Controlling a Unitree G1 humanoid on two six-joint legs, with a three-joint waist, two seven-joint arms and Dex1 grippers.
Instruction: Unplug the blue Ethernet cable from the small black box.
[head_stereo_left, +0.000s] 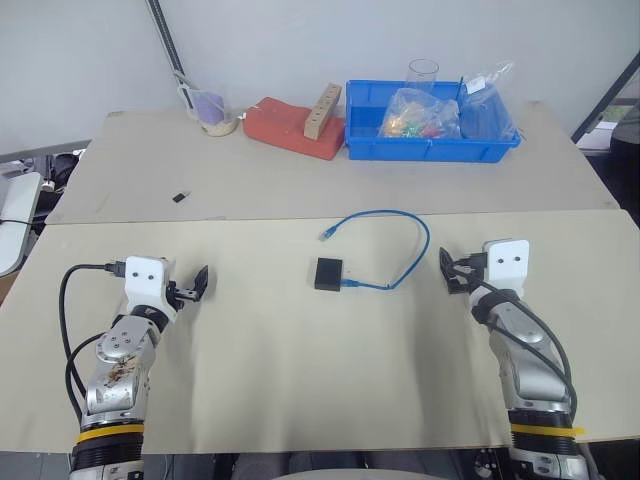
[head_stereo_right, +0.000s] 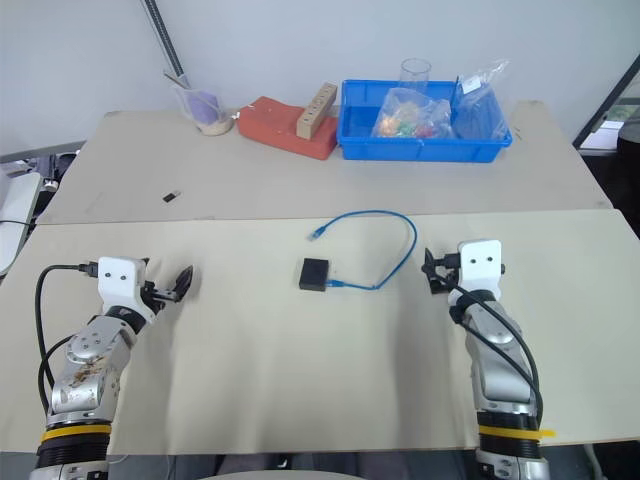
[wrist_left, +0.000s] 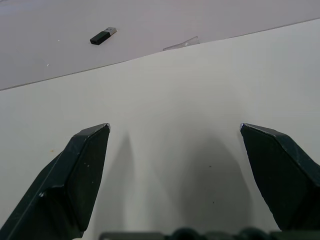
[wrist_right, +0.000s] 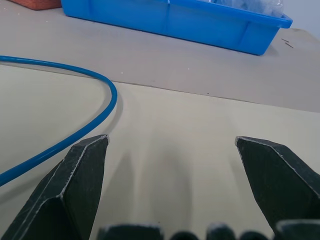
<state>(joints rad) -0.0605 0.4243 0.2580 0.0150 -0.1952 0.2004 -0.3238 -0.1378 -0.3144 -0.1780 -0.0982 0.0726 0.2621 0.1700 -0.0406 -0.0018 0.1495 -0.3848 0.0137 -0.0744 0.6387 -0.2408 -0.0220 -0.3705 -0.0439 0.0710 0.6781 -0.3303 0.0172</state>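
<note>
The small black box (head_stereo_left: 328, 273) lies flat near the middle of the front table. The blue Ethernet cable (head_stereo_left: 424, 240) is plugged into the box's right side. From there it loops right and back, ending in a free plug (head_stereo_left: 327, 235) just behind the box. My left gripper (head_stereo_left: 193, 287) hovers open over bare table well left of the box, fingers (wrist_left: 85, 165) wide apart with nothing between them. My right gripper (head_stereo_left: 455, 274) is open too, just right of the cable's loop. In the right wrist view the cable (wrist_right: 106, 111) curves past one finger.
On the rear table stand a blue bin (head_stereo_left: 430, 148) of bagged items, a clear glass (head_stereo_left: 422, 72), a red-orange block (head_stereo_left: 290, 130) with a wooden strip (head_stereo_left: 322, 108) on it, and a cup (head_stereo_left: 212, 112). A tiny black clip-like piece (head_stereo_left: 180, 196) lies at rear left.
</note>
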